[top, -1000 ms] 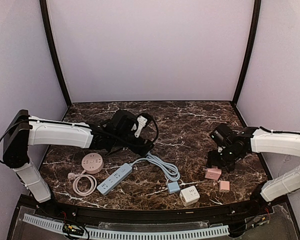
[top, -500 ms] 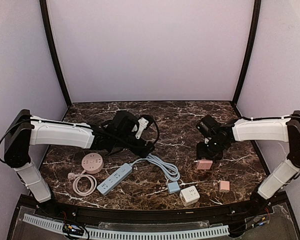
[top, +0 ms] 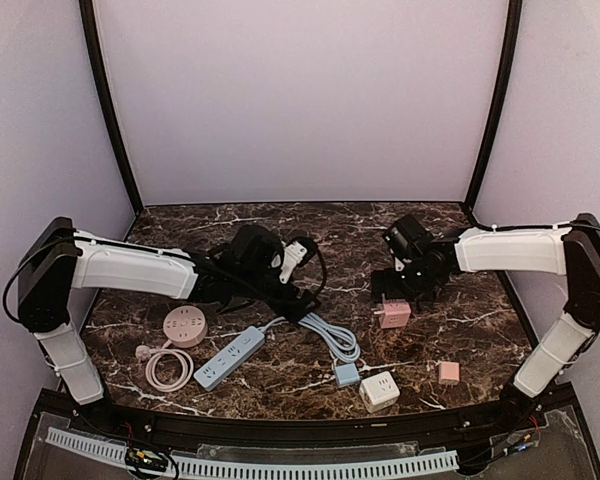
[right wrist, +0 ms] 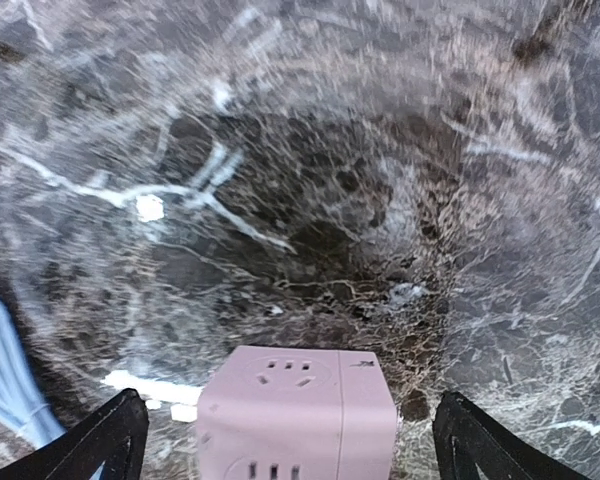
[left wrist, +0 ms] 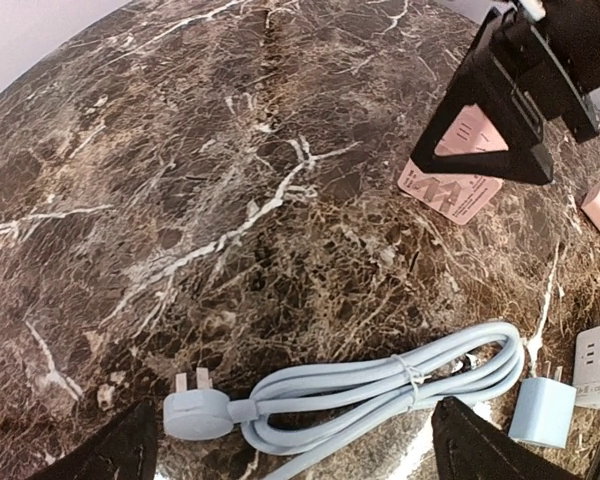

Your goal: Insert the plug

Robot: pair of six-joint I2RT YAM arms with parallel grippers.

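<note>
**Pink cube socket**: moved from the near-right of the worktop toward the centre over the last sec. Now stands free, holes up.
**Right claw**: was carrying the cube. Now spread wide, fingers either side, not touching it, so released.
**Left claw**: open, empty, over the blue cable coil.
**Blue plug**: flat on the worktop at the coil's end, pins out, nr the left claw, apart from the cube.
**Read:** socket prob. staged within reach. Plug pickup and insertion not yet done.
</note>
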